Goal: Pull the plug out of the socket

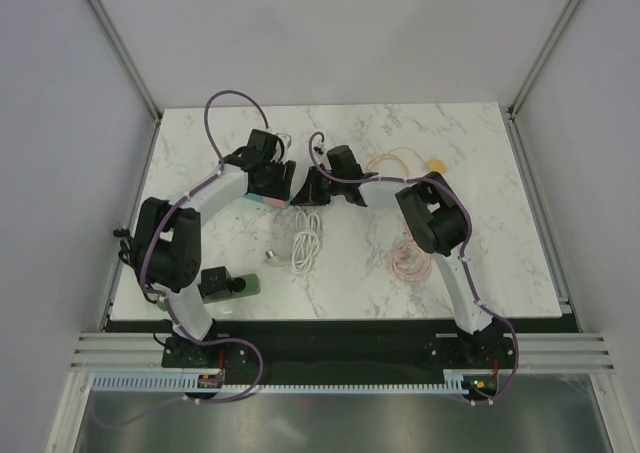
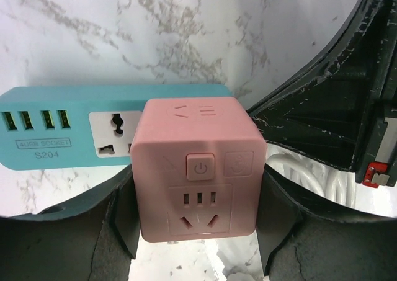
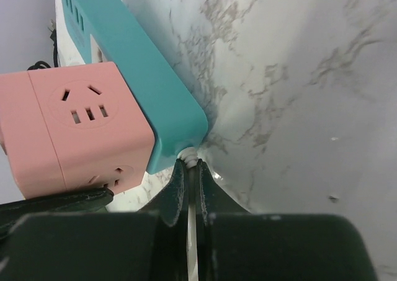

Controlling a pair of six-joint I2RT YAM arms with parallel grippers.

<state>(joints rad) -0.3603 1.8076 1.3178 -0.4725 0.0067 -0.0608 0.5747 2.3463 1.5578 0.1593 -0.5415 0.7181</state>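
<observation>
On the table [image 1: 500, 253]: one teal strip [image 2: 56, 129], one pink plug [image 2: 198, 163] seated in it. Left gripper [image 2: 198, 228] clamps the plug's two sides; right gripper [image 3: 191, 177] is pinched tight on the single white cord [image 3: 191, 231].

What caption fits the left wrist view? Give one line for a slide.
Left end effector grips the pink cube plug seated in the teal power strip on the marble table.

The pink plug cube [image 2: 197, 169] hides its prongs and the right part of the power strip [image 2: 62, 132], which runs off the edge at 9 o'clock. Overhead, the left gripper [image 1: 270, 193] covers nearly all of both. The white cord [image 3: 191, 231] vanishes inside the right gripper [image 3: 191, 175].
</observation>
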